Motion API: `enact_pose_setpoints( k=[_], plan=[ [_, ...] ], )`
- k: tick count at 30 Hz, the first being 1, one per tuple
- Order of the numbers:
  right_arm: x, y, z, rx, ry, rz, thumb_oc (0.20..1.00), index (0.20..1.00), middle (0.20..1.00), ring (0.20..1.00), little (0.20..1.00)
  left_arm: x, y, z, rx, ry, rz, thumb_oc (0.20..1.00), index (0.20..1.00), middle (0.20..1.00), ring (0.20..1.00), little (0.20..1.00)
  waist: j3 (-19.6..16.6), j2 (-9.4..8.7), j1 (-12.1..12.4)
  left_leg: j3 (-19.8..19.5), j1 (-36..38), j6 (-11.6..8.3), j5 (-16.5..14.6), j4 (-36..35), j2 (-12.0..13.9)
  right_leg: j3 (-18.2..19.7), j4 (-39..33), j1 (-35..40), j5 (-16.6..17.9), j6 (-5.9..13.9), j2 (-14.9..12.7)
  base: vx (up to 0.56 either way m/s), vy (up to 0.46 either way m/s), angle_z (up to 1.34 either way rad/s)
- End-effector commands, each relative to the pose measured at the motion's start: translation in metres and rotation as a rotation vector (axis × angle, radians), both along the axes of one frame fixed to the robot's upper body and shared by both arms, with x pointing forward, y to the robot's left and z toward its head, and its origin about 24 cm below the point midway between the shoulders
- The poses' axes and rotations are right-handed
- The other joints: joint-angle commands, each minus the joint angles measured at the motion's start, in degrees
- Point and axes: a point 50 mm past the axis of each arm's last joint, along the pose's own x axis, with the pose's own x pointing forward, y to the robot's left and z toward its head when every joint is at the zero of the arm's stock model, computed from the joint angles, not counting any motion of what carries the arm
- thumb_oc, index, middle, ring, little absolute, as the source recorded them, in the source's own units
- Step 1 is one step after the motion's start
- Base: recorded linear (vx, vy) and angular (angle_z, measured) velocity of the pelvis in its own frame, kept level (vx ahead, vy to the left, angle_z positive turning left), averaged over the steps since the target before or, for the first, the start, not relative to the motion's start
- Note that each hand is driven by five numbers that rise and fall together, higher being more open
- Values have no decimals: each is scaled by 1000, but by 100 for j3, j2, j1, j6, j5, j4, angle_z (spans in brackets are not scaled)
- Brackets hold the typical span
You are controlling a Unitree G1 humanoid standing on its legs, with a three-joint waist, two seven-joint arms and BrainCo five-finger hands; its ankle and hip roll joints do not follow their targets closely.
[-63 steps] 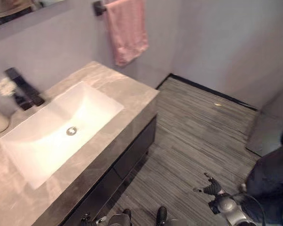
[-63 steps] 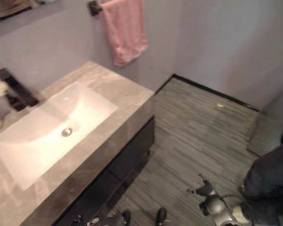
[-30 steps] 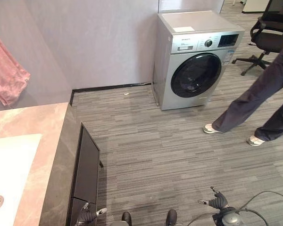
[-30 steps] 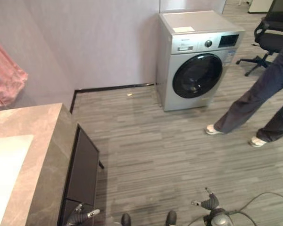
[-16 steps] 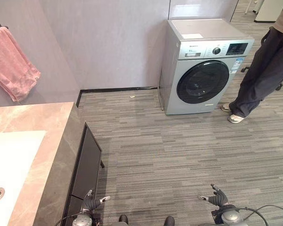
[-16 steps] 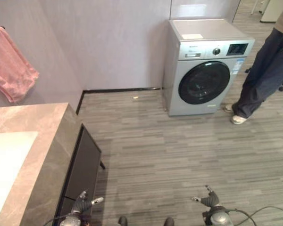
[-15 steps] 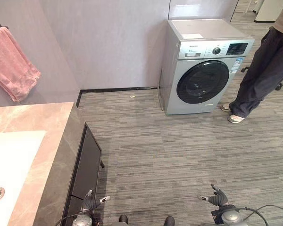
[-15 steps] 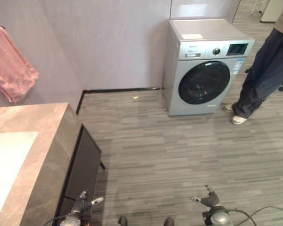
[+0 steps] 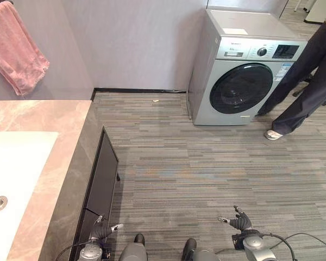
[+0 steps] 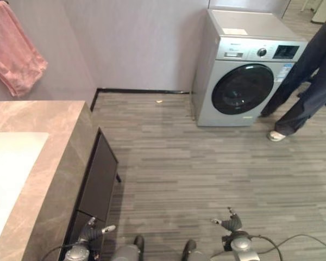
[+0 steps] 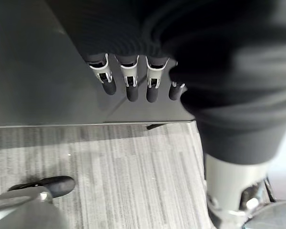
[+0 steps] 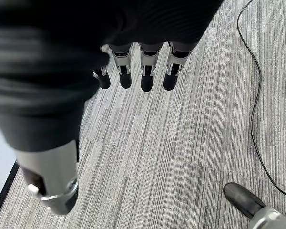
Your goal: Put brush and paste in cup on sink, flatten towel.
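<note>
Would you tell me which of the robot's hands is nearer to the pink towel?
Left. The left hand hangs low beside the vanity cabinet, below the pink towel; the right hand hangs farther away over open floor.

Both arms hang low at the robot's sides. The left hand (image 9: 100, 232) sits at the lower left, its fingers (image 11: 128, 86) relaxed and nearly straight — nothing held. The right hand (image 9: 239, 223) sits at the lower right, fingers (image 12: 145, 76) likewise loose and extended, thumb apart — empty too.
</note>
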Motion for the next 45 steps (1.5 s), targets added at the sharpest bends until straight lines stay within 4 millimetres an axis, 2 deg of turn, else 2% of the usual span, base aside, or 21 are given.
enact_pose_setpoints(
  k=[1, 10, 16, 17, 18, 19, 20, 21, 22, 23, 24, 25, 26, 28, 30, 35, 40, 41, 43, 44, 45],
  plan=[
    [19, 3, 12, 18, -97, -4, 1000, 1000, 1000, 1000, 1000, 18, 4, 13, 37, -97, -34, 1000, 1000, 1000, 1000, 1000, 69, -121, 126, -106, -66, 289, -652, 757, -382, 155, -282, 693, -383, 135, 284, 52, 6, 0],
    [20, 7, 14, 16, -112, 22, 1000, 1000, 1000, 1000, 1000, 18, 6, 17, 46, -117, -45, 1000, 1000, 1000, 1000, 1000, -26, -116, 172, -162, -20, 216, -538, 651, -427, 49, -541, 897, -326, 157, 256, 27, 14, 4],
    [28, 7, 19, 18, -143, 27, 1000, 1000, 1000, 1000, 1000, 23, 7, 25, 59, -167, -77, 1000, 1000, 1000, 1000, 1000, 20, -91, 216, -189, -11, 322, -655, 726, -500, 198, -525, 885, -285, 241, 182, 27, 94, 8],
    [36, 6, 28, 15, -193, 31, 1000, 1000, 1000, 1000, 1000, 28, 7, 33, 74, -209, -114, 1000, 1000, 1000, 1000, 1000, 119, -51, 225, -241, -49, 429, -706, 804, -597, 366, -270, 691, -227, 320, 80, -4, 308, -9],
    [41, 7, 32, 11, -216, 52, 1000, 1000, 1000, 1000, 1000, 29, 10, 37, 90, -228, -119, 1000, 1000, 1000, 1000, 1000, 246, -22, 223, -209, 15, 564, -804, 793, -634, 499, 404, 301, 104, 494, -34, -29, 307, -34],
    [43, 9, 33, 19, -223, 57, 1000, 1000, 1000, 1000, 1000, 28, 12, 37, 92, -226, -112, 1000, 1000, 1000, 1000, 1000, 293, -5, 206, -179, 27, 595, -784, 736, -602, 575, 665, 42, 218, 559, -9, 42, 158, -76],
    [44, 9, 36, 16, -235, 68, 1000, 1000, 1000, 1000, 1000, 27, 13, 38, 89, -234, -103, 1000, 1000, 1000, 1000, 1000, 357, -19, 123, -226, 142, 581, -680, 611, -604, 828, 401, -291, 268, 528, 228, 109, 47, -92],
    [44, 9, 38, 17, -246, 75, 1000, 1000, 1000, 1000, 1000, 26, 15, 38, 90, -232, -92, 1000, 1000, 1000, 1000, 1000, 388, -31, 108, -219, 269, 562, -691, 491, -601, 815, 177, -355, 363, 511, 226, 268, -55, -76],
    [44, 11, 37, 20, -244, 75, 1000, 1000, 1000, 1000, 1000, 23, 17, 36, 85, -224, -60, 1000, 1000, 1000, 1000, 1000, 399, -84, 87, -129, 492, 496, -814, 317, -566, 510, -747, -494, 673, 563, -12, 384, -101, -34],
    [40, 14, 36, 27, -237, 92, 1000, 1000, 1000, 1000, 1000, 20, 20, 34, 87, -212, -36, 1000, 1000, 1000, 1000, 1000, 418, -68, -12, -171, 752, 418, -849, 269, -473, 746, -892, -678, 822, 639, -59, 414, -143, -6],
    [36, 13, 35, 30, -235, 96, 1000, 1000, 1000, 1000, 1000, 20, 21, 34, 87, -215, -35, 1000, 1000, 1000, 1000, 1000, 401, -111, -31, -257, 766, 377, -859, 349, -453, 851, -888, -596, 760, 622, -19, 328, -159, 3],
    [30, 13, 32, 31, -214, 112, 1000, 1000, 1000, 1000, 1000, 20, 18, 30, 98, -195, -48, 1000, 1000, 1000, 1000, 1000, 406, -160, -141, -368, 672, 334, -874, 504, -408, 953, -768, -633, 858, 514, 75, 267, -241, 48],
    [28, 9, 32, 14, -205, 121, 1000, 1000, 1000, 1000, 1000, 20, 17, 28, 96, -186, -40, 1000, 1000, 1000, 1000, 1000, 353, -168, -198, -538, 676, 302, -850, 505, -302, 857, -658, -650, 752, 412, 176, 296, -312, 100],
    [27, 7, 31, 7, -198, 125, 1000, 1000, 1000, 1000, 1000, 25, 17, 28, 89, -189, -21, 1000, 1000, 1000, 1000, 1000, 271, -131, -247, -809, 813, 159, -609, 164, 1, 564, -173, -723, 397, 281, 361, 308, -304, 130],
    [30, 7, 34, -3, -211, 144, 1000, 1000, 1000, 1000, 1000, 28, 18, 30, 93, -198, -24, 1000, 1000, 1000, 1000, 1000, 231, -142, -251, -913, 878, 124, -523, 28, 132, 506, -25, -745, 242, 237, 438, 195, -180, 79],
    [34, 9, 37, -2, -228, 158, 1000, 1000, 1000, 1000, 1000, 34, 21, 32, 107, -204, -24, 1000, 1000, 1000, 1000, 1000, 173, -145, -259, -1017, 902, 16, -100, -56, 393, 337, 99, -708, 39, 106, 621, 161, -144, 13],
    [40, 14, 42, -40, -237, 254, 1000, 1000, 1000, 1000, 1000, 33, 29, 34, 133, -199, -20, 1000, 1000, 1000, 1000, 1000, 75, -139, -229, -977, 901, -82, 300, -70, 669, 284, 187, -719, -193, -3, 837, 134, -106, 5],
    [40, 15, 43, -48, -240, 271, 1000, 1000, 1000, 1000, 1000, 32, 32, 34, 141, -195, -17, 1000, 1000, 1000, 1000, 1000, 62, -137, -221, -942, 846, -110, 460, 13, 722, 285, 143, -652, -241, -47, 901, 132, -136, 6],
    [39, 18, 44, -51, -250, 291, 1000, 1000, 1000, 1000, 1000, 33, 37, 36, 156, -193, -7, 1000, 1000, 1000, 1000, 1000, 165, -210, -171, -825, 370, -136, 991, 819, 751, 307, -69, -413, -284, -198, 1019, 74, -187, 5],
    [41, 18, 46, -56, -258, 303, 1000, 1000, 1000, 1000, 1000, 36, 38, 37, 164, -195, -8, 1000, 1000, 1000, 1000, 1000, 285, -297, -129, -825, 8, -83, 1093, 1363, 690, 340, -201, -281, -276, -276, 1018, 28, -219, 4],
    [43, 18, 49, -66, -269, 314, 1000, 1000, 1000, 1000, 1000, 40, 40, 39, 169, -207, -3, 1000, 1000, 1000, 1000, 1000, 435, -383, -71, -833, -266, -12, 1036, 1797, 573, 377, -321, -130, -284, -326, 1036, 53, -185, 4]
  ],
)
